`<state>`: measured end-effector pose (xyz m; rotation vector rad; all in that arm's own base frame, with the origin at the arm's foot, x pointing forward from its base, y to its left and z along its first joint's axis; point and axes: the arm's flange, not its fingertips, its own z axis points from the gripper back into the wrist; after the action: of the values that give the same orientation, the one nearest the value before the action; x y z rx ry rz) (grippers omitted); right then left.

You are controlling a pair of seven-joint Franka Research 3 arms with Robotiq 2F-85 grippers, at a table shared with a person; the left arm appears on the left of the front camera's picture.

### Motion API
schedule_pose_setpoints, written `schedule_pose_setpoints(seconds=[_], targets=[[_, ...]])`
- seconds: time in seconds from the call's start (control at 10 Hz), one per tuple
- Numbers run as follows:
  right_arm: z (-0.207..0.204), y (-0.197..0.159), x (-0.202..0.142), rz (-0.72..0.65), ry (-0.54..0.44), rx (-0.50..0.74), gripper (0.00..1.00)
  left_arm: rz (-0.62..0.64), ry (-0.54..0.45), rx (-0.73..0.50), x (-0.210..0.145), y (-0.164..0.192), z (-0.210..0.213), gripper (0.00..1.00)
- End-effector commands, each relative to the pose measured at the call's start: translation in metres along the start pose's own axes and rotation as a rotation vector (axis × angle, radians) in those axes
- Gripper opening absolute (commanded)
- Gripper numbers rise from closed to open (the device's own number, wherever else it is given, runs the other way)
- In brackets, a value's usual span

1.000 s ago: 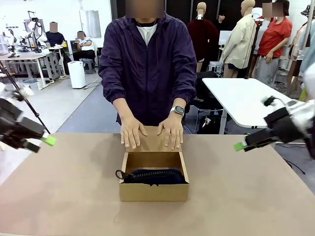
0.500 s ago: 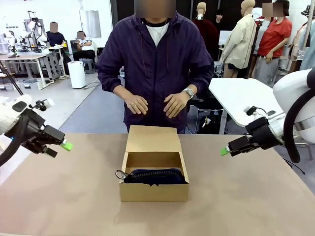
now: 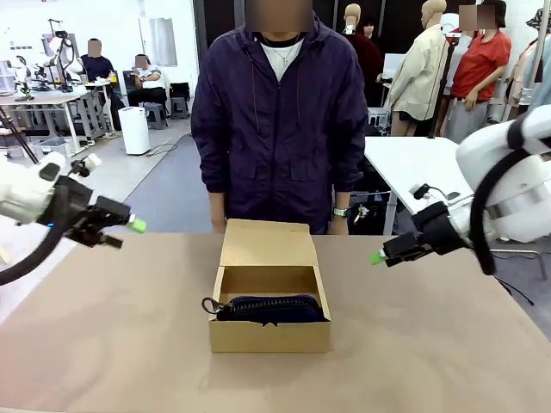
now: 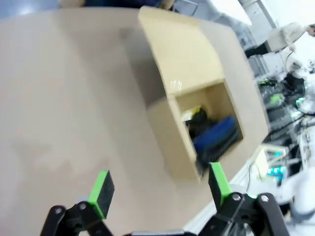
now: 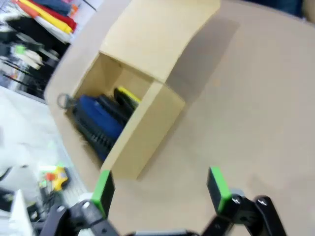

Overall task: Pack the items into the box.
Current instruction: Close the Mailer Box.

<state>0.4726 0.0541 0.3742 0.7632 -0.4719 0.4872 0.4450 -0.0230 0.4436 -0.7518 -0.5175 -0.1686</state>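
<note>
Both left pincer (image 3: 125, 234) and right pincer (image 3: 380, 255) hang released flanking the centre-frame box (image 3: 269, 335); closing its flap (image 3: 267, 243) could shove it.

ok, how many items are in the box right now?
3. The navy pouch lies along the box's near wall. The black stapler sits behind it, and the yellow knife behind that, on the flap side. Anything underneath would be hidden.
</note>
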Motion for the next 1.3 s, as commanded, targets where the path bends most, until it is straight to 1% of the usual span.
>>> schedule_pose_setpoints(seconds=[0.0,0.1,0.2,0.3,0.4,0.5,0.6,0.7,0.8,0.9,1.0,1.2], targets=[[-0.036,-0.039,0.032,0.025,-0.088,0.082,1.0,0.038,-0.075,-0.133,0.043,0.051,-0.063,1.0],[-0.056,-0.052,0.045,0.022,-0.111,0.111,1.0,0.07,-0.034,-0.115,0.051,0.068,-0.091,1.0],[-0.076,-0.062,0.055,0.011,-0.143,0.16,1.0,0.081,0.001,-0.175,0.05,0.069,-0.106,1.0],[-0.096,-0.066,0.062,0.002,-0.177,0.236,1.0,0.066,0.0,-0.212,0.044,0.063,-0.119,1.0],[-0.115,-0.07,0.067,-0.019,-0.197,0.277,1.0,0.039,-0.033,-0.21,0.04,0.057,-0.136,1.0],[-0.13,-0.074,0.07,-0.066,-0.237,0.274,1.0,0.034,-0.057,-0.249,0.036,0.055,-0.155,1.0],[-0.143,-0.076,0.07,-0.14,-0.288,0.274,1.0,0.007,-0.112,-0.276,0.033,0.055,-0.172,1.0],[-0.151,-0.076,0.067,-0.183,-0.289,0.281,1.0,0.003,-0.163,-0.32,0.032,0.053,-0.18,1.0],[-0.154,-0.074,0.064,-0.195,-0.285,0.302,1.0,-0.01,-0.188,-0.359,0.034,0.05,-0.188,1.0],[-0.151,-0.072,0.064,-0.209,-0.314,0.325,1.0,0.004,-0.141,-0.408,0.036,0.049,-0.193,1.0],[-0.152,-0.079,0.06,-0.175,-0.258,0.298,1.0,0.023,-0.131,-0.307,0.036,0.042,-0.18,1.0],[-0.152,-0.079,0.06,-0.175,-0.258,0.298,1.0,0.023,-0.131,-0.307,0.036,0.042,-0.18,1.0]])
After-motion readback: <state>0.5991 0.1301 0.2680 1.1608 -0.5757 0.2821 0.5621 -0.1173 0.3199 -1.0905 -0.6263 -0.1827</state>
